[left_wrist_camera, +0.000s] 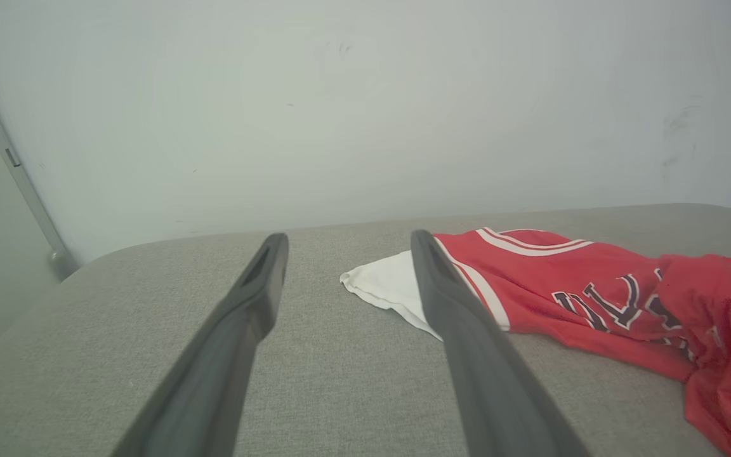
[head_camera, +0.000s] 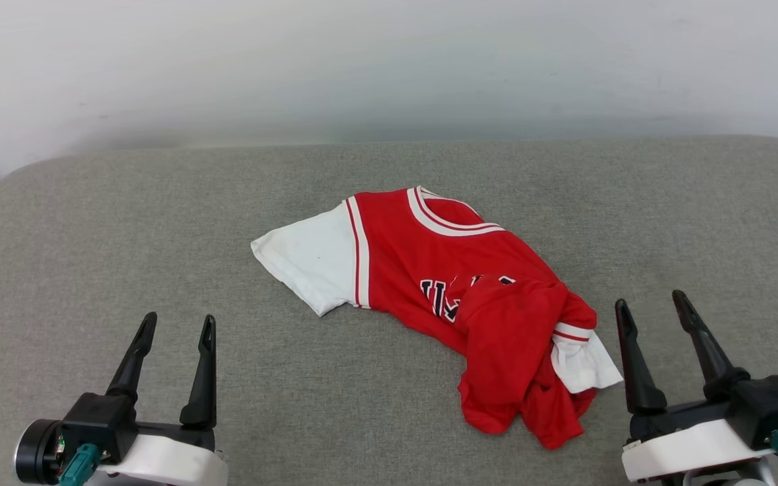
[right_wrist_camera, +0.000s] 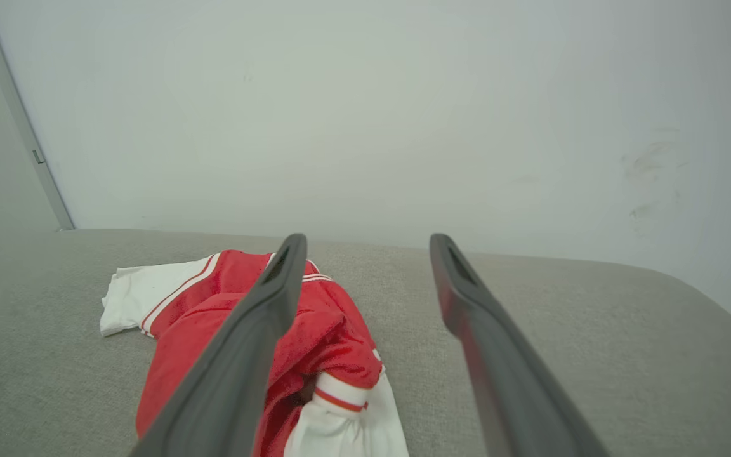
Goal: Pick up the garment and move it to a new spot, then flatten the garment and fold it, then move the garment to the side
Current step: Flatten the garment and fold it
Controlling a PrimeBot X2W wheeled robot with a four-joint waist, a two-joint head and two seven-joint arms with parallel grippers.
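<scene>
step: the very start, I reckon; the pick-up-and-move part isn't begun; nothing lifted, nothing flattened, nothing folded

garment [head_camera: 429, 263]: lies crumpled about the middle of the grey cushion [head_camera: 125, 223], a bit toward its near right corner; collar [head_camera: 450, 217] points at the far edge by the wall [head_camera: 389, 67]; one white sleeve [head_camera: 308, 263] lies spread flat toward the left edge; the lower half is bunched up and flopped over the lettering [head_camera: 439, 297], with the other sleeve [head_camera: 581, 361] poking out on the right

left gripper [head_camera: 180, 317]: mine; fingers spread wide, nothing between them; hovers by the near left corner, well apart from the cloth; the flat sleeve is the closest bit to it

right gripper [head_camera: 650, 299]: also spread wide and empty; near the right end of the near edge, just beside the bunched heap; not touching it as far as I can tell

next move: my guess is both arms reach in and come down on the cloth; left on the sleeve or shoulder, right on the red heap; needs a pinch on the jersey alone, not the cushion cover under it

watch out: floppy stuff; a grab into the heap could catch several layers at once and make the flattening messier later

new spot: the left half of the cushion looks like the obvious place to carry it
</scene>
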